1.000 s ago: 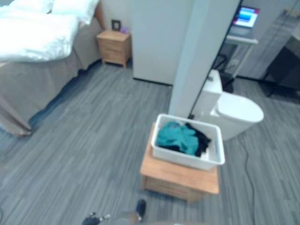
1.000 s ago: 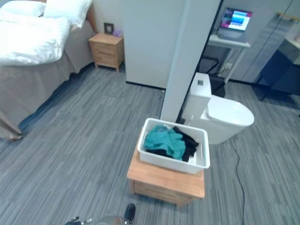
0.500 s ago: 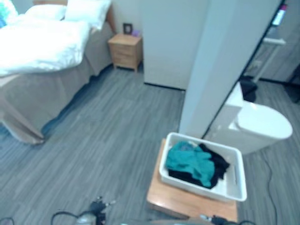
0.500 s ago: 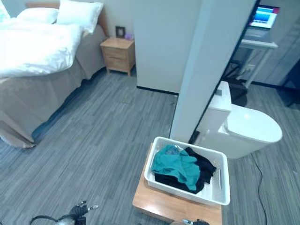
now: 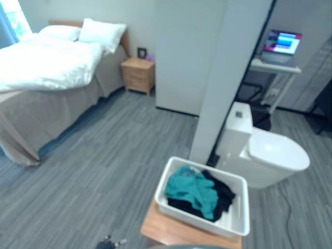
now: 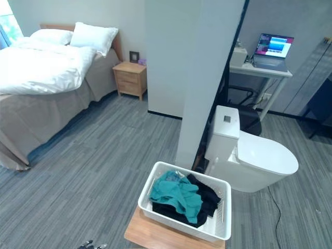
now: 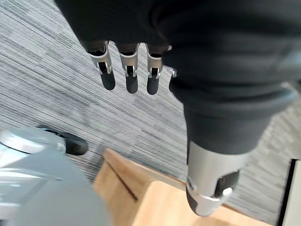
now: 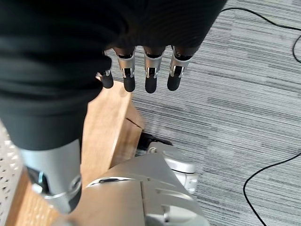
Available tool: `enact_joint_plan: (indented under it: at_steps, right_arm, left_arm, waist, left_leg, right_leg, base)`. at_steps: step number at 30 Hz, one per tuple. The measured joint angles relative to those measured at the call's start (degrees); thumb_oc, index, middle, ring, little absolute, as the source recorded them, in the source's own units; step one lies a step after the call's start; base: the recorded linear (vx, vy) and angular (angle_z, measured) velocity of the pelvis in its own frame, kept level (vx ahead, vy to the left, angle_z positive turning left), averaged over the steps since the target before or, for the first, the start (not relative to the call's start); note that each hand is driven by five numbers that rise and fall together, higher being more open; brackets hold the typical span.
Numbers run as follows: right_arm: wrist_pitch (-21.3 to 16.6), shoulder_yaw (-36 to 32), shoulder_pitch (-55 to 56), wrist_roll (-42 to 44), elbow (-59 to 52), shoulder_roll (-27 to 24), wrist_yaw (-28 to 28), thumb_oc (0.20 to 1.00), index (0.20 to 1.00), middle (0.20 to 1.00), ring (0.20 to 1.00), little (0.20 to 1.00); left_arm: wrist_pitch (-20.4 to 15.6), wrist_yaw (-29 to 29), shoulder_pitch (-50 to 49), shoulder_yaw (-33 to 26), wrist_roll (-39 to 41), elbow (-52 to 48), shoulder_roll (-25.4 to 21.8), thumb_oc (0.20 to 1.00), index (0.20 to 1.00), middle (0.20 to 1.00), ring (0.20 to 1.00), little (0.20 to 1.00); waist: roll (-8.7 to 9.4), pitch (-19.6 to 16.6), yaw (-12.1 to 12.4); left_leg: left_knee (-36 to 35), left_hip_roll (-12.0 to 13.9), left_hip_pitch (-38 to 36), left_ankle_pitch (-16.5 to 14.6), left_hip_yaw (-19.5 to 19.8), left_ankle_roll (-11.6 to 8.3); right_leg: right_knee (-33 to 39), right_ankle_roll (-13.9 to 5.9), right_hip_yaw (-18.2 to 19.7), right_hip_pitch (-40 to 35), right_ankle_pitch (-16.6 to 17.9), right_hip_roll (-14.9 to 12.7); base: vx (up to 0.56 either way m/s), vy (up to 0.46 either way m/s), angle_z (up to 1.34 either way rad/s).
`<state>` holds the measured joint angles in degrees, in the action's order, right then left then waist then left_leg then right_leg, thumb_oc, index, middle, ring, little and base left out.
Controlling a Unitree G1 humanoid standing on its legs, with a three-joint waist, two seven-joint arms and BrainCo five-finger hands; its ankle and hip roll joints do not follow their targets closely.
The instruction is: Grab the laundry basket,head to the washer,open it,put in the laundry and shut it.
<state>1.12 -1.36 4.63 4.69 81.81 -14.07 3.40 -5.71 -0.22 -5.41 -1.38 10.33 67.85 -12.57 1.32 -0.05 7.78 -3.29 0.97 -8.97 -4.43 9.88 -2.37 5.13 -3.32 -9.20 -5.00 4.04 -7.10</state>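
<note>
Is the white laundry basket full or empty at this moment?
Partly full. The basket holds a teal cloth on black clothes, and part of its floor remains bare. It rests on a wooden stand.

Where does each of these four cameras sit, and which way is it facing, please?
Left eye view: head, looking down at the laundry basket on a wooden stand.
Right eye view: beside it, same scene; both share the toilet.
Left wrist view: along the open left hand toward the floor.
Right wrist view: along the open right hand; both wrist views share the stand.
</note>
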Motion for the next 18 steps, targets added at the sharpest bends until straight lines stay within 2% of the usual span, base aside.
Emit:
enact_joint_plan:
  at_steps: [1, 3, 5, 8, 12, 15, 17, 18]
  right_arm:
    - [-0.05, -1.77, 0.67, 0.32, -0.23, 0.02, -0.09, 1.000, 1.000, 1.000, 1.000, 1.000]
    - [-1.53, -15.06, 4.90, 2.31, -3.17, 0.79, -0.26, 1.000, 1.000, 1.000, 1.000, 1.000]
    - [-1.86, -20.76, 8.19, 3.41, -4.44, -0.14, -1.14, 1.000, 1.000, 1.000, 1.000, 1.000]
    - [-1.83, -25.73, 14.12, 5.06, -4.47, -2.38, -1.97, 1.000, 1.000, 1.000, 1.000, 1.000]
    - [-2.46, -27.83, 15.49, 6.84, -5.61, -6.39, -3.50, 1.000, 1.000, 1.000, 1.000, 1.000]
    - [-2.57, -27.81, 13.79, 7.29, -7.33, -6.49, -3.61, 1.000, 1.000, 1.000, 1.000, 1.000]
    - [-2.41, -29.19, 13.40, 7.75, -15.06, -6.93, -4.26, 1.000, 1.000, 1.000, 1.000, 1.000]
    - [-0.33, -29.09, 14.48, 6.93, -27.27, -6.61, -5.52, 1.000, 1.000, 1.000, 1.000, 1.000]
  left_arm:
    - [0.06, 0.04, -0.54, -1.07, 0.11, -2.10, 0.00, 1.000, 1.000, 1.000, 1.000, 1.000]
    - [0.64, 0.23, -7.09, -11.15, 2.27, -15.56, 2.27, 1.000, 1.000, 1.000, 1.000, 1.000]
    - [-0.12, 0.61, -10.26, -15.47, 3.53, -20.62, 3.38, 1.000, 1.000, 1.000, 1.000, 1.000]
    - [0.43, 1.36, -13.61, -16.29, 4.12, -21.74, 3.23, 1.000, 1.000, 1.000, 1.000, 1.000]
    - [1.23, 2.54, -13.35, -14.97, 4.33, -21.70, 3.17, 1.000, 1.000, 1.000, 1.000, 1.000]
    - [1.53, 2.47, -11.56, -14.94, 4.32, -22.12, 3.26, 1.000, 1.000, 1.000, 1.000, 1.000]
    - [2.44, 2.56, -11.72, -14.03, 4.32, -25.33, 3.10, 1.000, 1.000, 1.000, 1.000, 1.000]
    - [3.48, 2.62, -11.63, -12.31, 4.33, -28.87, 2.88, 1.000, 1.000, 1.000, 1.000, 1.000]
  waist:
    - [-0.26, -0.10, -0.14]
    - [-0.35, -0.43, -1.26]
    - [-1.04, -1.03, -1.47]
    - [-1.82, -0.98, -2.96]
    - [-2.50, -0.63, -4.56]
    - [-2.47, -0.73, -4.63]
    - [-3.07, -0.40, -4.68]
    - [-3.41, -0.15, -5.08]
  left_leg:
    - [-0.04, 0.03, 0.01, 0.09, -0.14, 0.15]
    - [-0.57, 0.20, -0.13, 0.38, -0.81, -0.15]
    - [-0.74, 0.17, -0.21, 0.43, -1.70, -0.06]
    - [-1.66, 0.18, -1.17, 0.52, -2.75, 0.10]
    - [-2.33, 0.30, -1.33, 0.51, -3.50, 0.17]
    - [-2.47, 0.49, -1.34, 0.47, -3.93, 0.30]
    - [-2.50, 0.46, -1.28, 0.36, -4.49, 0.59]
    - [-2.53, 0.37, -1.15, 0.45, -4.57, 0.76]
  right_leg:
    - [-0.08, 0.05, 0.15, 0.11, 0.04, 0.05]
    - [-0.17, 0.03, 0.72, 0.85, 0.02, 0.17]
    - [-0.16, -0.13, 1.67, 1.08, 0.12, 0.23]
    - [-0.16, -0.67, 2.41, 1.11, 0.38, 0.29]
    - [0.15, -0.71, 3.61, 1.58, 0.32, 0.48]
    - [0.19, -0.63, 3.88, 1.82, 0.26, 0.74]
    - [0.22, -0.69, 4.54, 2.20, 0.33, 0.80]
    - [0.23, -0.79, 4.68, 2.43, 0.37, 0.78]
  base:
    - [0.06, -0.024, -0.07]
    - [0.04, -0.012, -0.16]
    - [0.03, -0.013, -0.25]
    - [0.03, -0.017, -0.15]
    - [0.01, -0.010, -0.13]
    - [0.01, 0.001, -0.08]
    - [0.00, 0.005, -0.16]
    - [-0.01, 0.006, -0.20]
